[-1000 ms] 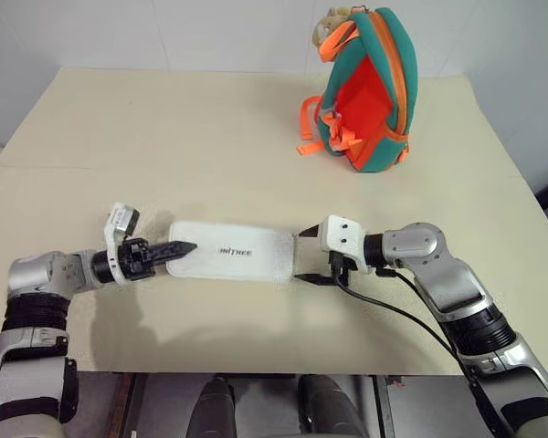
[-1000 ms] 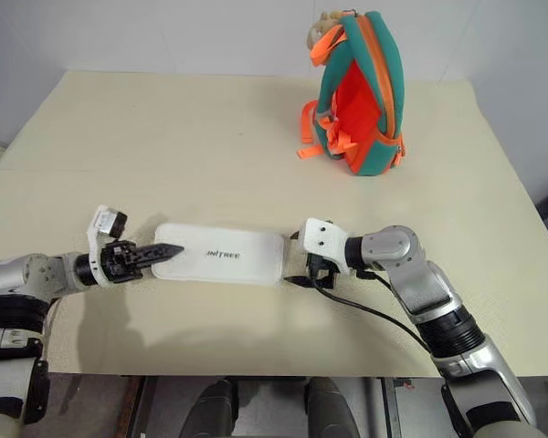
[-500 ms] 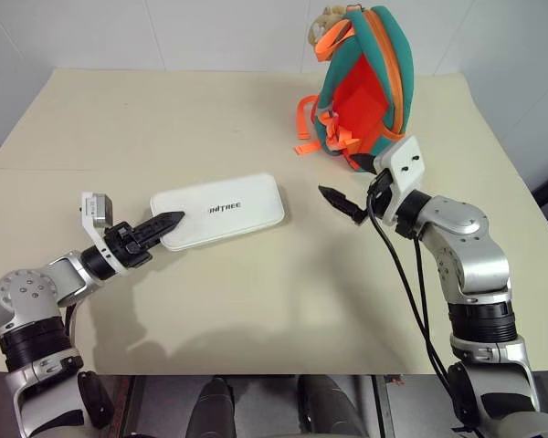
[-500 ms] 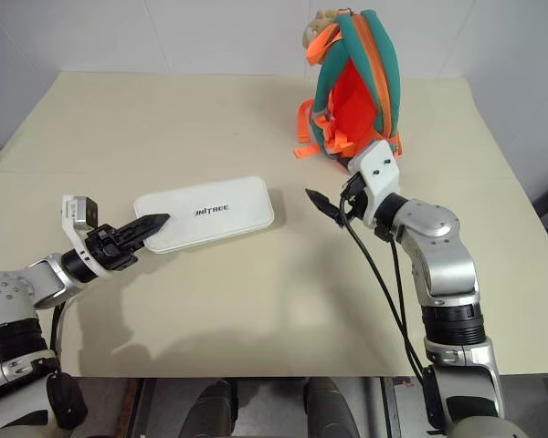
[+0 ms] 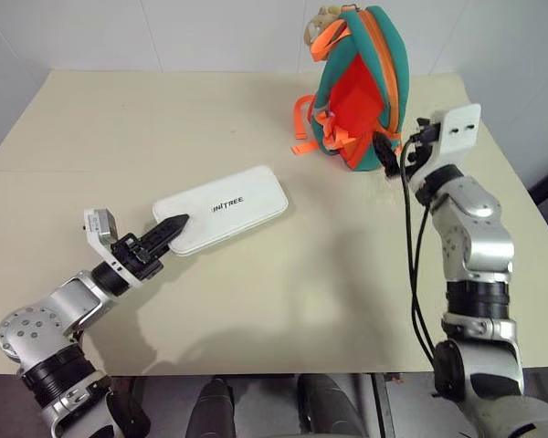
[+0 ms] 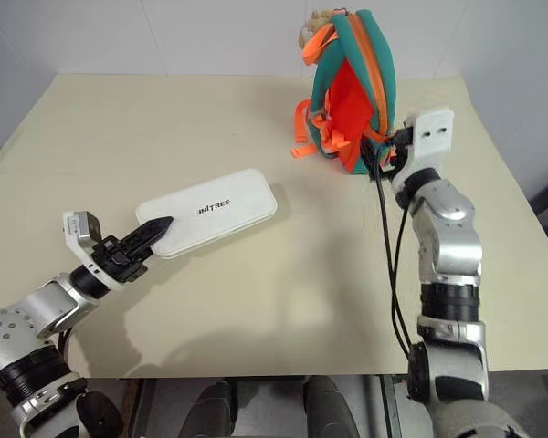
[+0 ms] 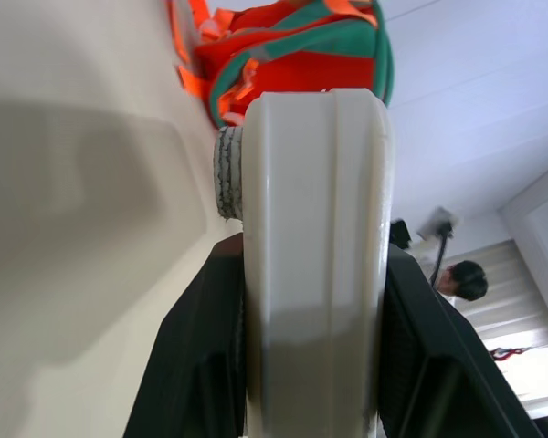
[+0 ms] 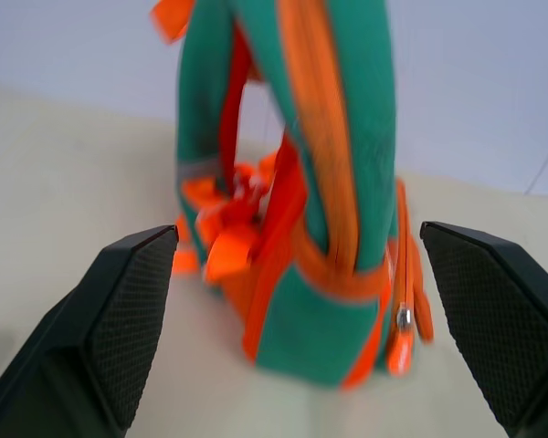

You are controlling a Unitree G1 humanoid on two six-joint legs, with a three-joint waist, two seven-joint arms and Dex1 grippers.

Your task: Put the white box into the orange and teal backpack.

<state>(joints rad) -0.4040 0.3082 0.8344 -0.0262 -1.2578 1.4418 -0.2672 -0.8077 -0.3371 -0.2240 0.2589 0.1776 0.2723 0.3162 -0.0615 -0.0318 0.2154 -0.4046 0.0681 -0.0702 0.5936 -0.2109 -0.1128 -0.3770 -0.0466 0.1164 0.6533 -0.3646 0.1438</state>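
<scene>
1. L gripper (image 5: 171, 225) clamped on near end of white box (image 5: 226, 209); box lifted at an angle above the table (image 5: 119, 128)
2. R gripper (image 8: 297, 328) jaws spread wide, holding nothing, right beside orange and teal backpack (image 5: 365, 82)
3. Backpack stands upright at table's far right, well apart from box

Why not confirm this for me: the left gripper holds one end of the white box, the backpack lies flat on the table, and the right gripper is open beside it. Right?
Not quite. The orange and teal backpack stands upright on the table, as the left eye view shows. The rest holds: the left gripper grips one end of the white box, and the right gripper is open beside the backpack.
</scene>
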